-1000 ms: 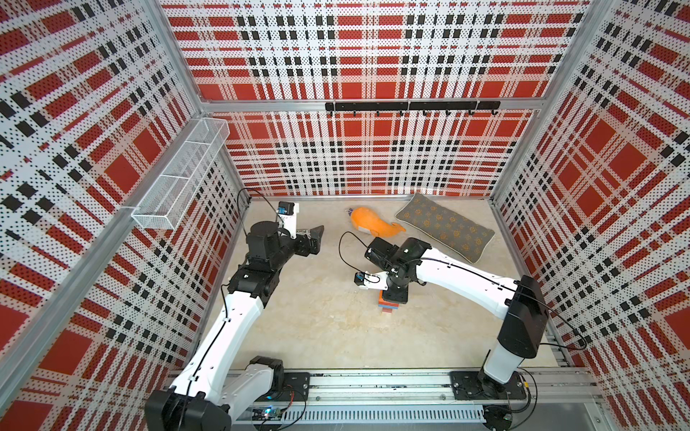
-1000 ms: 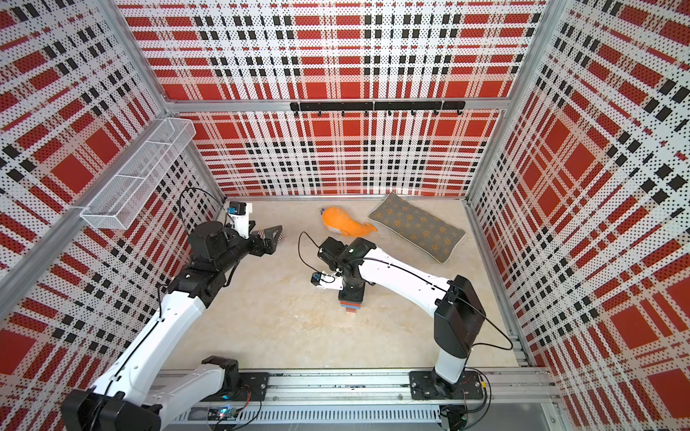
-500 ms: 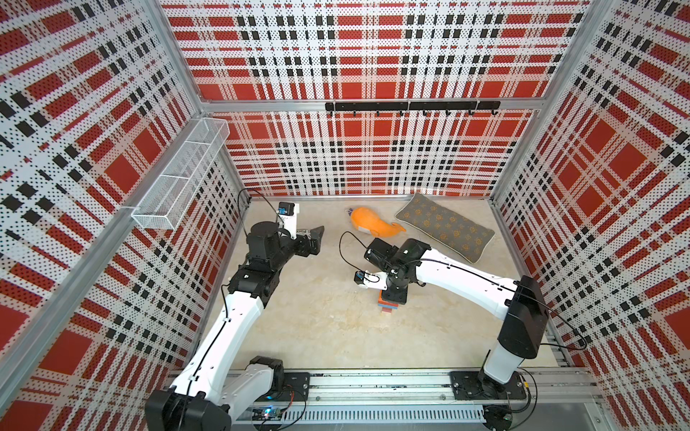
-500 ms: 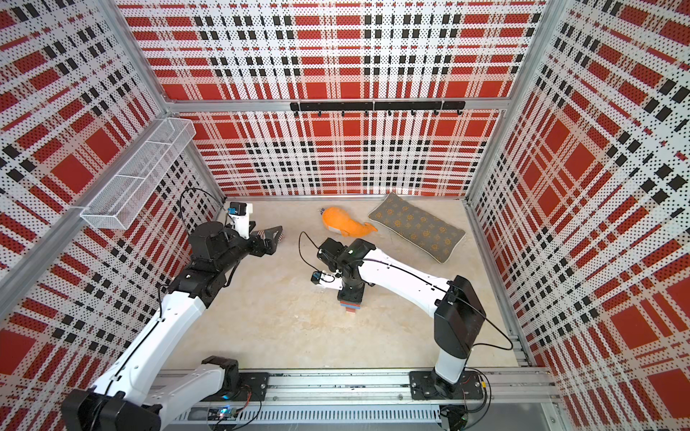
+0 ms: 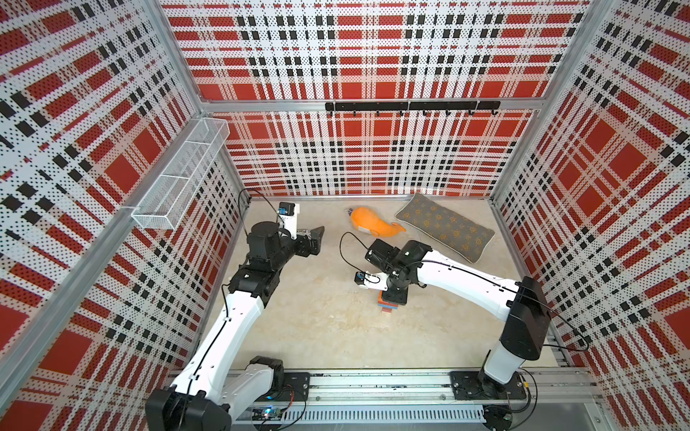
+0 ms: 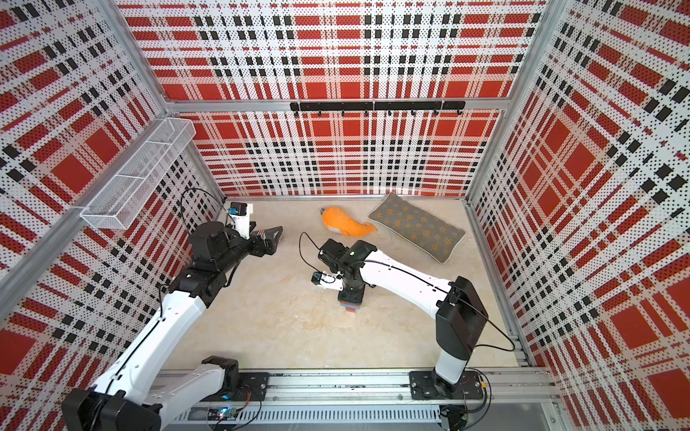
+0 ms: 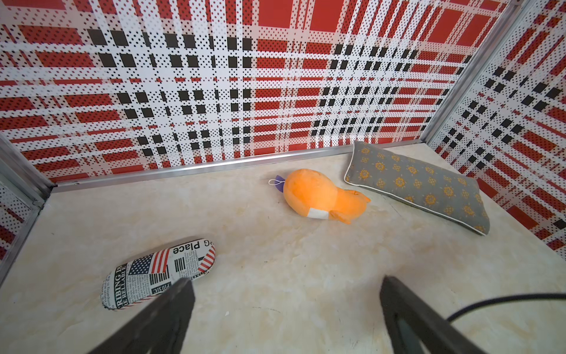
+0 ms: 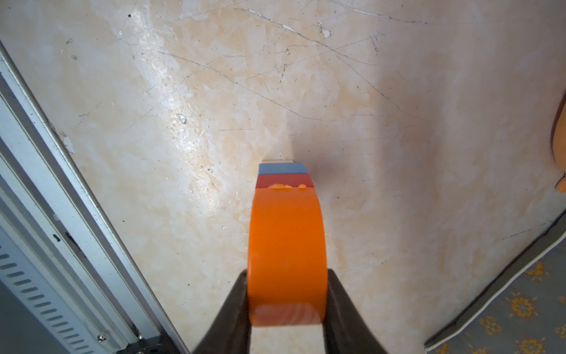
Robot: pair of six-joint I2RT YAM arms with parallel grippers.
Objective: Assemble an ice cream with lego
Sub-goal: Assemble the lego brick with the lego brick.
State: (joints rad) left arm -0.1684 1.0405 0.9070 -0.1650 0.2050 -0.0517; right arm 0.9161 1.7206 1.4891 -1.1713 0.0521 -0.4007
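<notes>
Mid-table, right tool (image 8: 287, 277) clamping ice cream (image 8: 287, 226) — left tool (image 7: 286, 283) wide, wire basket (image 5: 179, 179) on wall

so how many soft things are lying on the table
3: an orange plush whale near the back wall, a grey patterned cushion beside it in the back corner, a newsprint pouch by the left gripper. The arms may hide more.

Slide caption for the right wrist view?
Right gripper shut on the ice cream by its orange top, red and blue layers beneath.
</notes>
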